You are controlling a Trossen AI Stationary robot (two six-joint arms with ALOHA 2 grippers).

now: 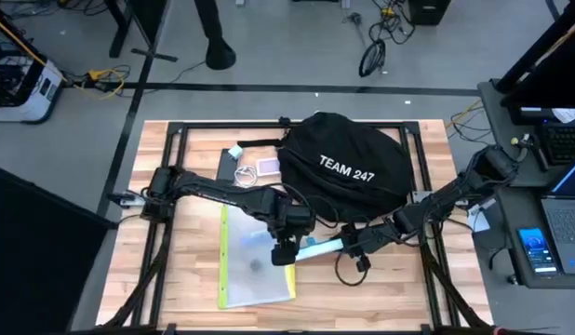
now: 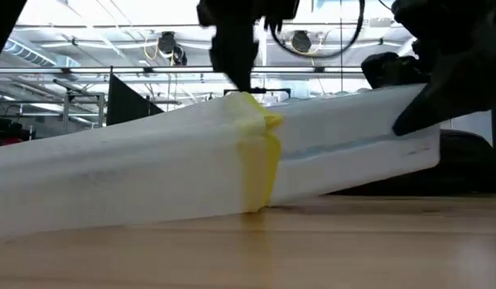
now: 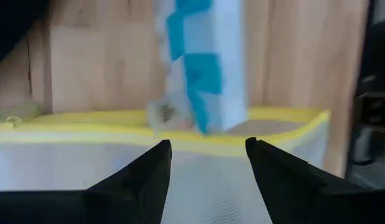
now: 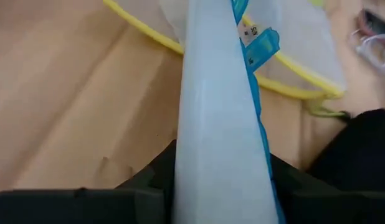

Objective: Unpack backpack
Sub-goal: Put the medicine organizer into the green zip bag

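On the wooden table (image 1: 185,298) sits the rounded black backpack (image 1: 348,167), lettered "TEAM 247".

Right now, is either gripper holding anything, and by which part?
The right gripper clamps the near end of a white and blue pouch. The left gripper is open above the yellow-edged mesh pouch, holding nothing.

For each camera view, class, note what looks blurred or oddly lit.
Low view: the yellow-edged mesh pouch looms soft against bright ceiling lights; the arms are silhouettes. Left wrist view: the blue-and-white pack is smeared. Right wrist view: the same pack fills the frame, soft. High view: evenly lit, backpack lettering legible.
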